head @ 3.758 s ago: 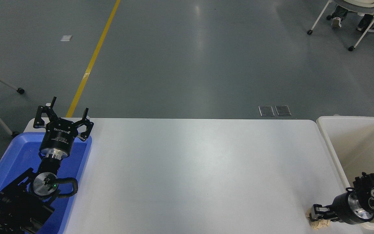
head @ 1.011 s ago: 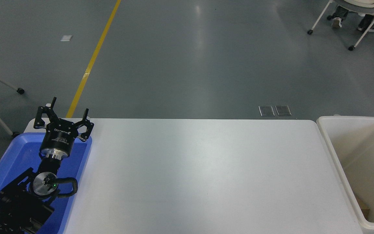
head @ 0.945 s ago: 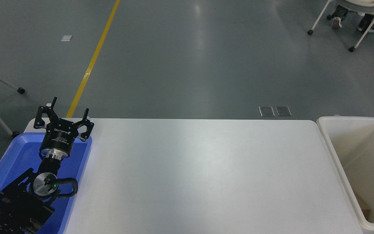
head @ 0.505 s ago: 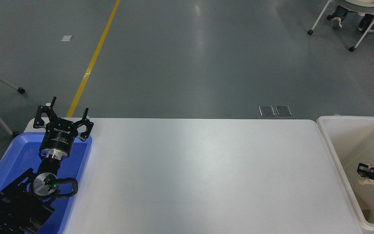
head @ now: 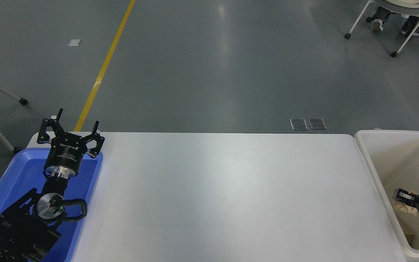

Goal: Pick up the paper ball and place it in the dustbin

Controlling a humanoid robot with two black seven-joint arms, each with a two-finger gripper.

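A white table [head: 224, 189] is filling the lower middle of the frame. A blue tray [head: 2, 189] is sitting at its lower-left end. A yellow line [head: 104, 65] is running across the grey floor [head: 209, 54] at the upper left. Two small floor plates [head: 307, 124] are lying just beyond the table's far edge. A wheeled chair [head: 395, 22] is standing at the upper right, a person's shoes [head: 376, 23] showing beneath it.

From my remote seat I can see only white lettering on the black body of the left claw [head: 72, 128], upside down and too small to read.
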